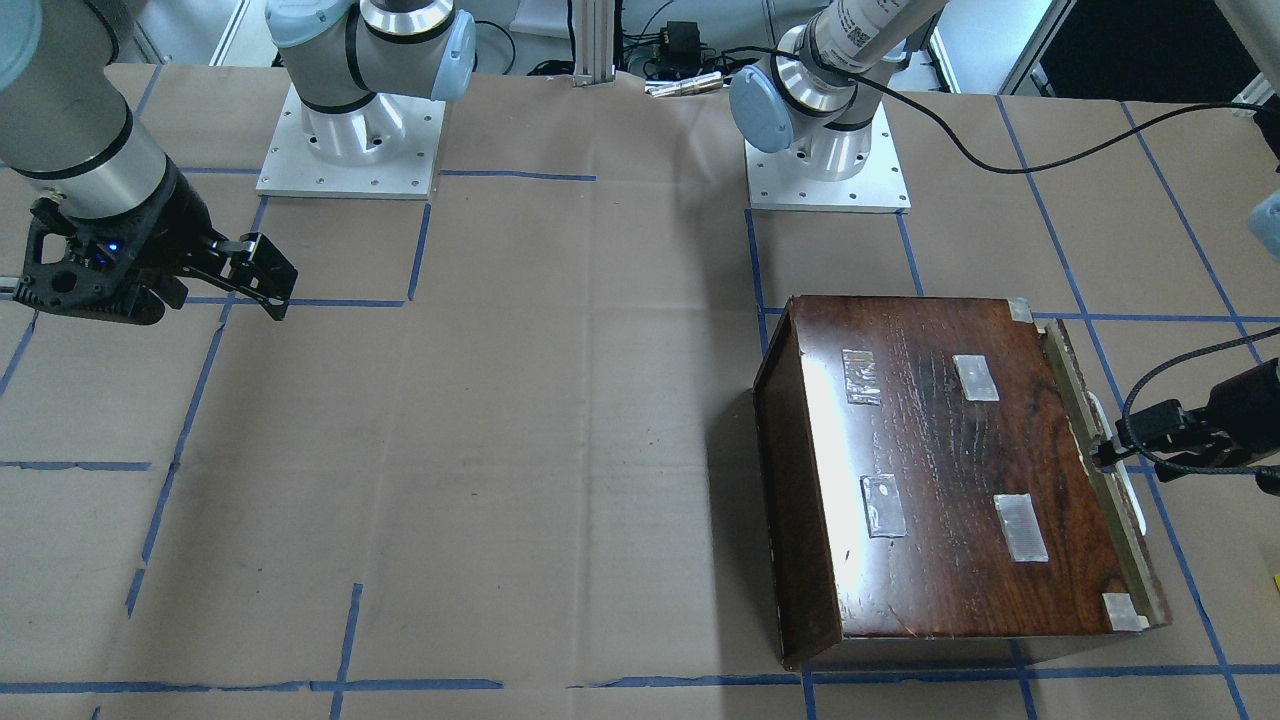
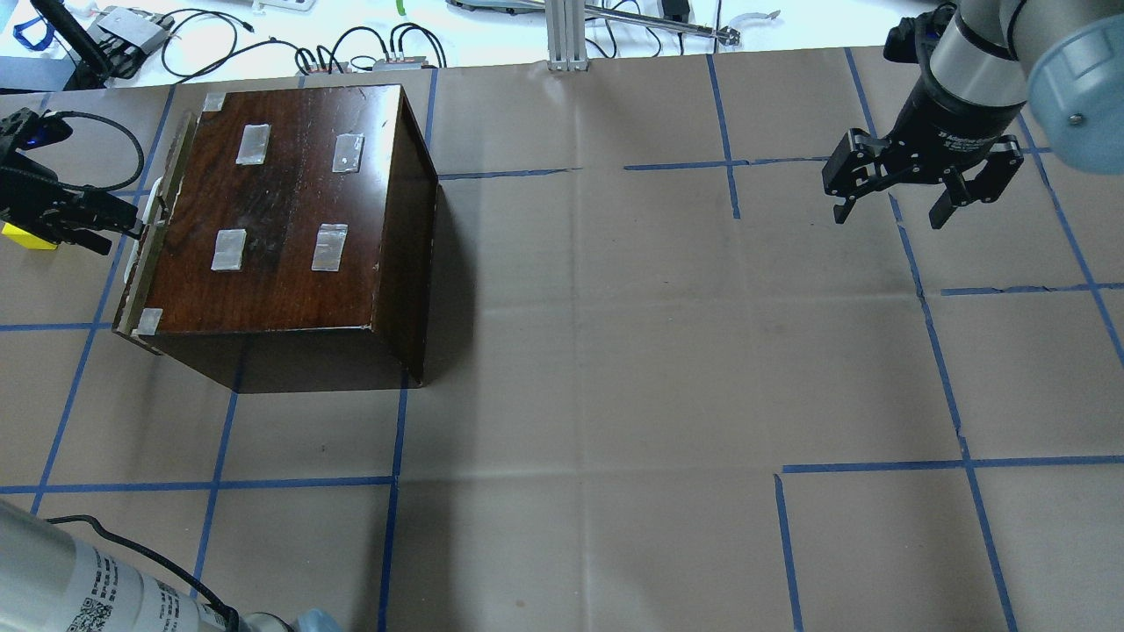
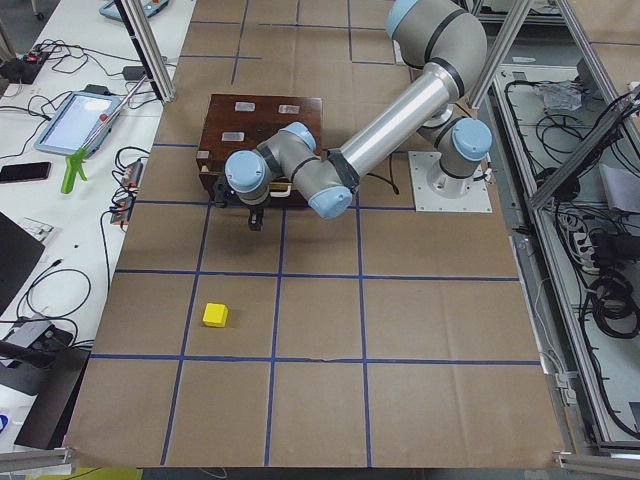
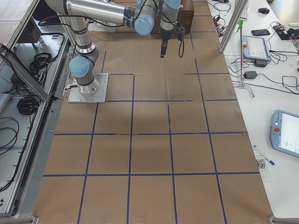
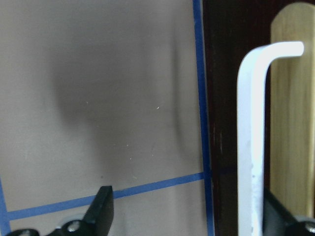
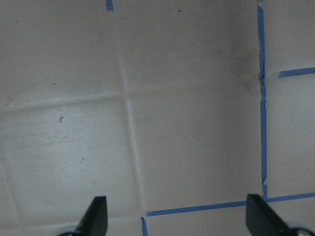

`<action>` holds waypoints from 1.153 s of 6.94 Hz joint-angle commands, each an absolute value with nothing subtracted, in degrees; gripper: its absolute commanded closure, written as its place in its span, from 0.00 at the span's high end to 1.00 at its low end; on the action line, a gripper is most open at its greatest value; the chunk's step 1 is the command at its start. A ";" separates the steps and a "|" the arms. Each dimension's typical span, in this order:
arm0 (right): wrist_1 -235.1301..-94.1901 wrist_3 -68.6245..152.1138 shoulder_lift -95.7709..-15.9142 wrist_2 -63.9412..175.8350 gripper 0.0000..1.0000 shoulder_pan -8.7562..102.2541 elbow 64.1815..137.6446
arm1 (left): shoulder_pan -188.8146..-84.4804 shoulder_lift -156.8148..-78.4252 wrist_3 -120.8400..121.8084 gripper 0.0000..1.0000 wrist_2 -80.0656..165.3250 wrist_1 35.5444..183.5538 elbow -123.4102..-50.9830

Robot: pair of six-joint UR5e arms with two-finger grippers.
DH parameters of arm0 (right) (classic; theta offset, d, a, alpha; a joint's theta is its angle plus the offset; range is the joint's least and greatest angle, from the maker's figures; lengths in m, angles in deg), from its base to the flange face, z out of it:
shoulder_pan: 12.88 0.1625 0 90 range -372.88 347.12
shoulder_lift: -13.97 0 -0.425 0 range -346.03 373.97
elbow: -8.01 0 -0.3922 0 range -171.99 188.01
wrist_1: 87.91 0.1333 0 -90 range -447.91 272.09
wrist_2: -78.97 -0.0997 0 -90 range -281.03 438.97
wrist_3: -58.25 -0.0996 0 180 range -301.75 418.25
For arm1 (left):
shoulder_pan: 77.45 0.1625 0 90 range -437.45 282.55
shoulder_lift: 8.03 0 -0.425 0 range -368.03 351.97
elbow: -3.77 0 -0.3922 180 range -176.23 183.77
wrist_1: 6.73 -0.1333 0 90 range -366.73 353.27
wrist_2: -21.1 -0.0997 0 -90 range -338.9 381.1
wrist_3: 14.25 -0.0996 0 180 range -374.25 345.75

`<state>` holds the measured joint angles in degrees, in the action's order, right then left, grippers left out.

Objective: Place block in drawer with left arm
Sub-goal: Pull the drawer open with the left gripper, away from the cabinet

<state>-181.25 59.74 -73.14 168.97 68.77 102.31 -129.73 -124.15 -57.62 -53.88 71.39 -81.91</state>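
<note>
The dark-brown wooden box point(image 2: 290, 219) stands at the table's left. Its drawer point(image 5: 229, 98) is shut, with only the dark front panel and a white handle point(image 5: 250, 147) showing. My left gripper point(image 2: 123, 224) is open at the drawer front, its fingers point(image 5: 102, 209) on either side of the handle, which is close to the right one. The yellow block point(image 3: 215, 315) lies on the table behind this gripper and also shows in the overhead view point(image 2: 18, 235). My right gripper point(image 2: 891, 211) is open and empty over the table's far right.
Brown paper with blue tape lines point(image 2: 395, 439) covers the table. Strips of clear tape point(image 2: 230, 250) sit on the box top. Both arm bases point(image 1: 350, 130) stand at the robot's edge. Cables and devices point(image 2: 351, 53) lie beyond the far edge.
</note>
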 commanded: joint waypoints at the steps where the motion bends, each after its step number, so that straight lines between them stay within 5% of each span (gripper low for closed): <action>1: -181.25 59.74 -73.13 168.97 1.00 68.77 102.31 | -129.13 -124.57 -58.62 0.99 -55.63 70.45 -81.83; 8: -181.25 59.74 -73.13 168.97 1.00 68.77 102.23 | -124.31 -127.03 -61.78 0.99 -58.44 70.35 -76.92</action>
